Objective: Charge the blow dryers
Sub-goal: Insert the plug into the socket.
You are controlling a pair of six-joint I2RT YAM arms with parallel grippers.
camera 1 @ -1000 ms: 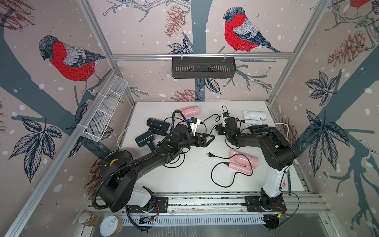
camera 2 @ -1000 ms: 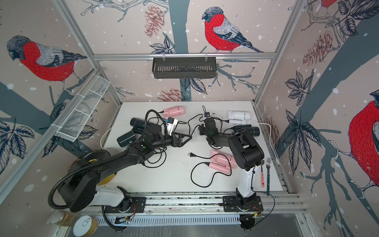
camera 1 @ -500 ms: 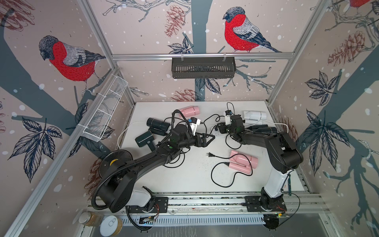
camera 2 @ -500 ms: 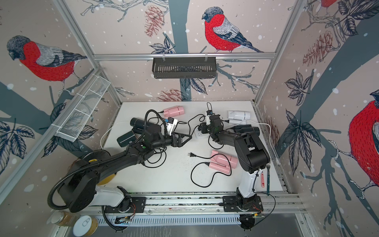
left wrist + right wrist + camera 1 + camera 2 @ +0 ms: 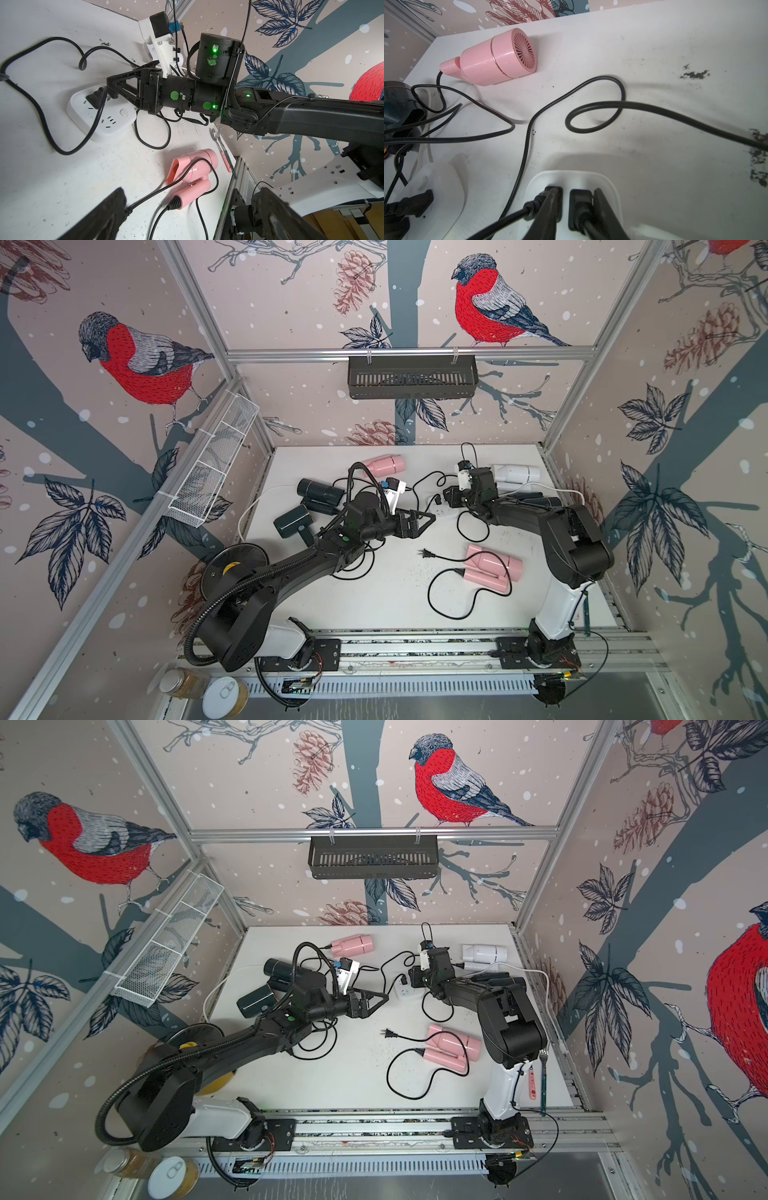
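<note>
My right gripper [image 5: 575,195] is down on the middle white power strip [image 5: 571,176], open a little. Its fingers straddle one of two black plugs [image 5: 579,207] seated there, and a sliver of white shows beside that plug. The same gripper [image 5: 451,495] shows in both top views. My left gripper [image 5: 192,209] hangs wide open and empty to the left of and behind the near pink blow dryer [image 5: 492,570], whose loose plug [image 5: 424,552] lies on the table. Other blow dryers lie around: pink at the back [image 5: 384,464], black [image 5: 320,491], dark green [image 5: 293,520], white [image 5: 515,473].
A second power strip [image 5: 440,182] with a plug in it lies beside the first. Black cords loop across the table's middle [image 5: 591,124]. A spoon and a fork [image 5: 220,145] lie along the right edge. A black basket [image 5: 411,377] hangs on the back rail, a wire basket [image 5: 212,464] on the left wall.
The right arm's elbow has swung out toward the right wall while its gripper stayed over the middle power strip. The left arm has not moved.
</note>
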